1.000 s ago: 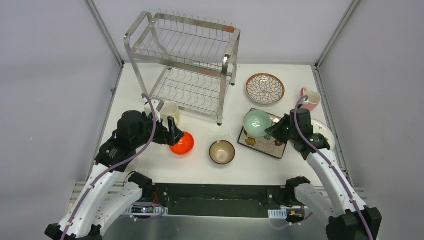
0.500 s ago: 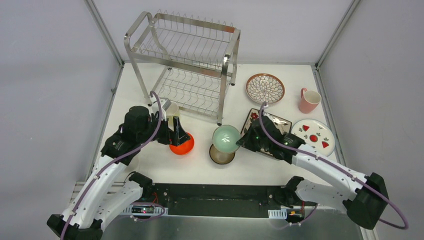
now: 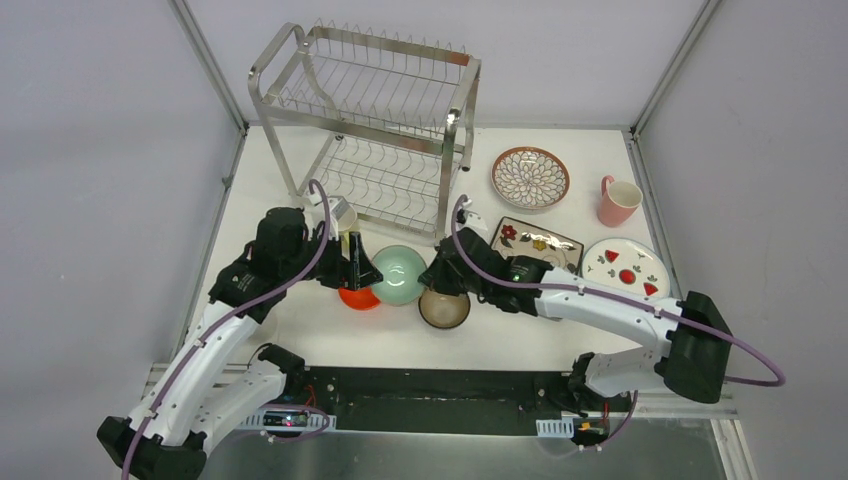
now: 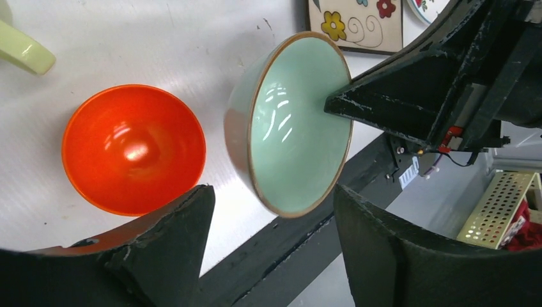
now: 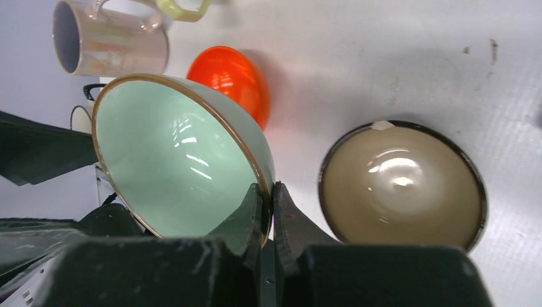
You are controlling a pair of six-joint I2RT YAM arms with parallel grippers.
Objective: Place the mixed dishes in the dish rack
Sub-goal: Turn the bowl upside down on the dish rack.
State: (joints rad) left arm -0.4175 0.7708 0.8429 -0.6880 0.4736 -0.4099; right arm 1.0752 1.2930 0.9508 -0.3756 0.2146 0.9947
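Observation:
My right gripper point(image 3: 432, 275) point(image 5: 268, 188) is shut on the rim of the mint bowl point(image 3: 400, 275) point(image 5: 172, 153), holding it tilted on edge above the table. The bowl's point(image 4: 294, 128) open side faces my left gripper point(image 3: 362, 272) point(image 4: 271, 192). That gripper is open, its fingers either side of the bowl's lower rim without touching. The orange bowl point(image 3: 355, 297) point(image 4: 134, 147) sits under the left gripper. The tan bowl point(image 3: 444, 308) point(image 5: 402, 185) lies beside the right one. The dish rack point(image 3: 370, 120) stands empty at the back.
A white mug point(image 3: 338, 212) point(image 5: 108, 41) and a yellow-green mug handle point(image 4: 22, 51) are near the rack's foot. The square floral plate point(image 3: 540, 245), petal-pattern plate point(image 3: 530, 177), red-marked plate point(image 3: 625, 268) and pink mug point(image 3: 618, 201) lie on the right.
My right arm has carried the mint bowl left, from over the square plate past the tan bowl to the left gripper. The left gripper's jaws have narrowed a little.

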